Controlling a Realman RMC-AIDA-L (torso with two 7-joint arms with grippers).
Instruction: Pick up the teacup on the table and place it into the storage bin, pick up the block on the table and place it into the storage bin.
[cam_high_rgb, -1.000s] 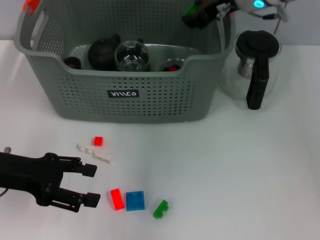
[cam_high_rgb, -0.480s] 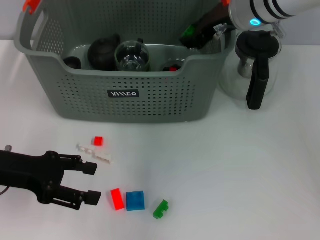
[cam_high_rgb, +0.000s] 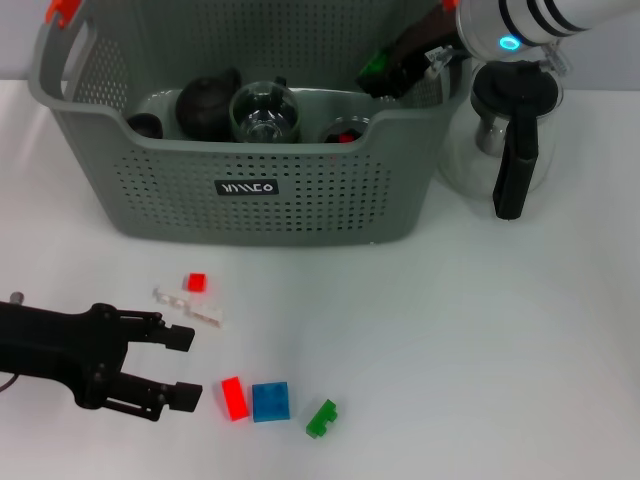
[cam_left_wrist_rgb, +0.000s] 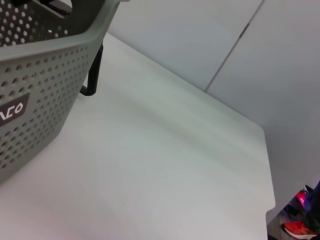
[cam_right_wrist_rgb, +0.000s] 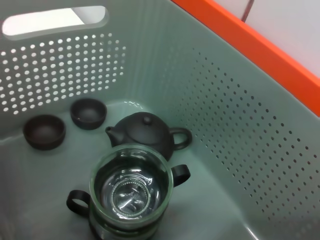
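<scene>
A white table (cam_high_rgb: 480, 340) carries the storage bin (cam_high_rgb: 250, 190), a glass kettle (cam_high_rgb: 505, 140), and scattered small blocks (cam_high_rgb: 255, 400).

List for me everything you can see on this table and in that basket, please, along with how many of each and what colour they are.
storage bin: one, grey, far side of the table
dark teapot: one, inside the bin
glass pot: one, clear, inside the bin beside the teapot
small teacups: two, dark brown, on the bin floor
glass kettle: one, clear with black handle, right of the bin
red blocks: two, on the table in front of the bin
blue block: one, beside a red block
green block: one, near the blue
white pieces: a few, near the small red block
left gripper: black, open, near the blocks
right gripper: over the bin's right end
</scene>
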